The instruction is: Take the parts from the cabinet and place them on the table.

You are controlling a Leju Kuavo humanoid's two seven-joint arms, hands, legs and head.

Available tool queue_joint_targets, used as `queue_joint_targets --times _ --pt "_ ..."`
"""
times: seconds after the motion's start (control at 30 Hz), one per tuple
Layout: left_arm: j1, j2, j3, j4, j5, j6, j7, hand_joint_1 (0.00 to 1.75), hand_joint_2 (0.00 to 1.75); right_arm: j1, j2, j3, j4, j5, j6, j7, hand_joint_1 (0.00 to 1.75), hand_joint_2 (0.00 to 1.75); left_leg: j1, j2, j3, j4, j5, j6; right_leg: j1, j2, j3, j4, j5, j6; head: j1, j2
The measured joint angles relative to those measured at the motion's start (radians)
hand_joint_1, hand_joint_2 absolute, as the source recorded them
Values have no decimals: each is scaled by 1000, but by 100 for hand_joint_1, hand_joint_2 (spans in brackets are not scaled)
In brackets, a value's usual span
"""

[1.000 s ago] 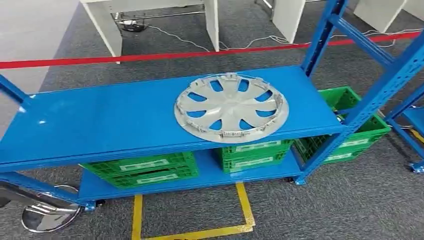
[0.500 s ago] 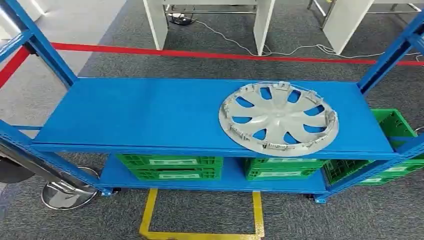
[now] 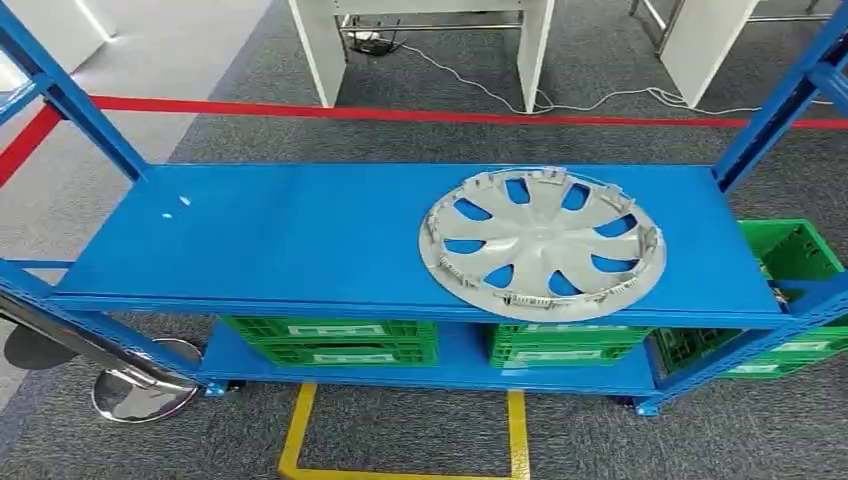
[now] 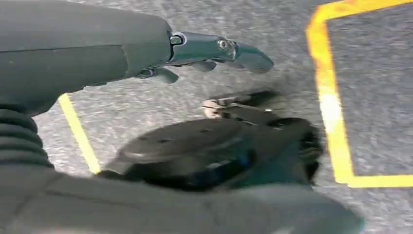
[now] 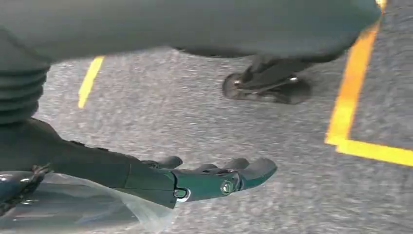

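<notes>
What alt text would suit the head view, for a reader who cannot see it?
A silver hubcap lies flat on the right half of a blue shelf. Green crates sit on the lower level, above grey carpet with yellow floor tape.

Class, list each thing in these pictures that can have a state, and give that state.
Hubcap: flat on the top shelf, untouched.
Crates: stacked on the lower shelf.
Left hand: empty, fingers out, over the floor.
Right hand: empty, fingers out, over the floor.

The blue shelf (image 3: 280, 240) lay bare left of the hubcap (image 3: 541, 244), open from the front. Blue uprights (image 3: 70, 95) flanked both ends; green crates (image 3: 330, 338) crowded the lower level.
</notes>
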Motion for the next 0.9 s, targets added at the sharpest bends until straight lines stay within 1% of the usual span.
queue_joint_targets --times 0.07,0.1,0.13,0.17,0.37,0.5,0.9 --pt "4 -8 33 6 -31 -14 8 0 0 1 10 -32 12 35 15 8 0 0 1 0 0 -1 0 -3 1 0 0 0 0 -1 0 0" --pt "6 -13 51 11 -50 -23 13 0 0 2 14 -51 20 55 25 14 0 0 2 0 0 -3 1 -15 2 0 0 0 0 -1 1 0" --pt "8 -19 71 15 -65 -29 16 0 0 3 19 -68 27 72 32 17 0 0 3 0 1 -4 0 -31 2 0 0 1 -1 -2 0 0" --pt "9 -23 85 20 -82 -37 22 0 0 5 24 -85 34 90 40 23 0 0 4 0 1 -5 0 -39 3 0 0 1 -1 -2 1 0" --pt "24 -54 196 53 -183 -82 48 0 0 26 58 -196 78 202 91 50 0 0 3 0 1 -5 -1 -42 2 -1 3 -2 -1 -2 1 0" --pt "31 -74 269 78 -247 -111 65 0 0 31 84 -269 111 275 122 67 0 0 3 0 2 -5 -1 -42 2 -1 5 -7 1 0 2 0" --pt "58 -137 492 154 -446 -201 119 0 0 58 162 -489 211 495 221 120 0 0 2 0 3 -5 -3 -40 0 -1 9 -11 1 1 1 0"
